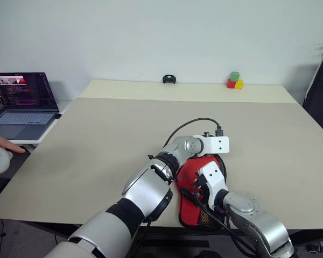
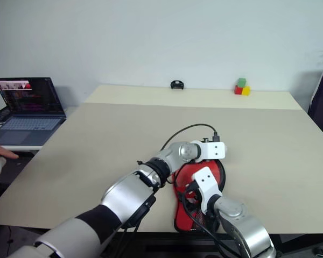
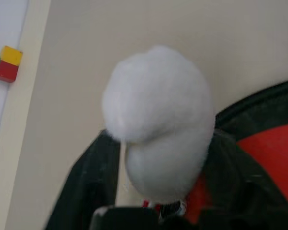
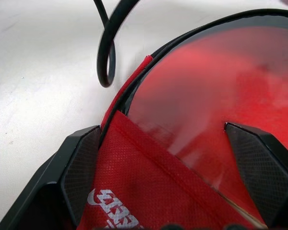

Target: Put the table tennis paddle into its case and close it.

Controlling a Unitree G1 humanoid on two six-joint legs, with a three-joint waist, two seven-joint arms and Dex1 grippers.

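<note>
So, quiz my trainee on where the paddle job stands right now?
1. True or false: the paddle's red face shows inside the unzipped case.
2. The coloured blocks stand: A) at the table's far edge; B) at its near edge; C) on top of the case.
3. Fill in: the right gripper's jaws stand ___ on either side of the case's red flap.

Key: 1 true; 2 A; 3 open.
</note>
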